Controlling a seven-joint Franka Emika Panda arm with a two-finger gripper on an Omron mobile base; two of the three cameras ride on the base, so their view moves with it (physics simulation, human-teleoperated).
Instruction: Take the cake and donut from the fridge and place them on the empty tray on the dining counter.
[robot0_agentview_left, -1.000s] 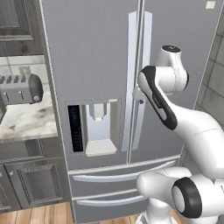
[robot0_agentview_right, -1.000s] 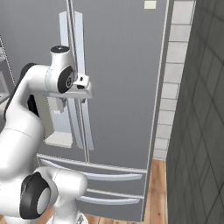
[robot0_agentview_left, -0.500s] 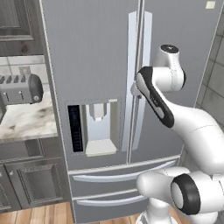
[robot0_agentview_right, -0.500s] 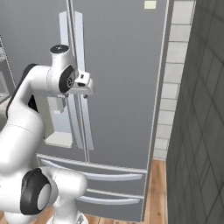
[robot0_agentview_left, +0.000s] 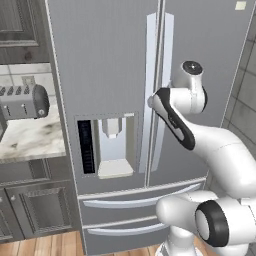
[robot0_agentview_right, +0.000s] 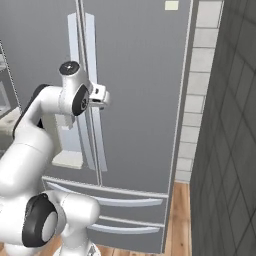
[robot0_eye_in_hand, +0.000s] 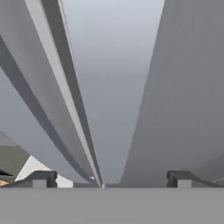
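Tall grey steel French-door fridge (robot0_agentview_left: 115, 75) closed, both doors flush, filling centre frame in both base views. Two long pale vertical handles (robot0_agentview_left: 159, 90) side by side at the door seam, upper centre of the left base view. Two-finger gripper (robot0_eye_in_hand: 112, 178) raised to handle height, jaws spread fully apart, nothing held between them. In the hand view, dark finger tips (robot0_eye_in_hand: 38, 178) at the bottom corners, handle bars running up the frame at close range, seam between them. White wrist housing (robot0_agentview_right: 97, 96) just beside the handles in the right base view, centre left; contact not determinable.

Cake and donut presumably inside, behind closed doors; tray and dining counter elsewhere.

Step judged: door opening, early in the task. Recommended: centre one handle between the tips before closing, seat fully, then pull along the door's arc, not straight back, to avoid slipping off.
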